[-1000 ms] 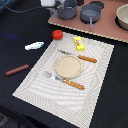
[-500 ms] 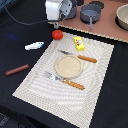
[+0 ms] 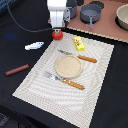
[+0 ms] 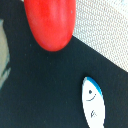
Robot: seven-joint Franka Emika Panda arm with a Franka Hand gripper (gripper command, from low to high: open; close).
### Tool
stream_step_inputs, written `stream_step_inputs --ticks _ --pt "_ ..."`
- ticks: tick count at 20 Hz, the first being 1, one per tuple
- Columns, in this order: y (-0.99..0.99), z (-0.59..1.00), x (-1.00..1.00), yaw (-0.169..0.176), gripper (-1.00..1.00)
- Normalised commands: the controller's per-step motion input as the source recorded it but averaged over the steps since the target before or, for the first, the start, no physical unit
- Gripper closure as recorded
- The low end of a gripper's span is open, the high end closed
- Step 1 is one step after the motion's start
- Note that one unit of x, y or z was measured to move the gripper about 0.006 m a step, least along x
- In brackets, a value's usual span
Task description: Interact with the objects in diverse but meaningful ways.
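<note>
The red round tomato point(image 3: 57, 35) sits at the far corner of the striped placemat point(image 3: 95, 87). My gripper point(image 3: 57, 29) hangs straight over it, fingertips just at its top; the jaws are wide open. In the wrist view the tomato point(image 4: 50, 22) shows at the top of the frame, with the white-and-blue fish point(image 4: 92, 102) lying beyond it on black cloth. The fish point(image 3: 34, 45) lies toward the exterior view's left of the tomato. The brown sausage stick point(image 3: 17, 70) lies farther left, the yellow block point(image 3: 79, 44) to the right. The dark grey pot point(image 3: 91, 13) stands at the back.
A tan plate point(image 3: 68, 66) rests mid-mat between an orange-handled fork point(image 3: 63, 80) and knife point(image 3: 80, 57). A pale bowl point(image 3: 122, 16) and other dark containers stand on the brown surface at the back. The arm's black cable point(image 3: 25, 27) trails across the cloth.
The arm has swung in from the back and come down over the tomato. The tomato and the other items have stayed where they were.
</note>
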Motion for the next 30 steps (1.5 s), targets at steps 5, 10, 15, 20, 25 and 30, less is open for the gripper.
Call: stream_step_inputs --ticks 5,10,15,20,25,30 --pt "0.0 -0.3 0.0 0.06 -1.0" --pt "0.0 -0.32 0.0 0.042 -1.0" --pt "0.16 -0.24 0.0 0.057 -1.0" --pt "0.26 -0.23 0.0 0.07 -1.0" --pt "0.17 -0.22 0.0 0.059 -1.0" --pt "0.05 -0.18 0.0 0.056 1.0"
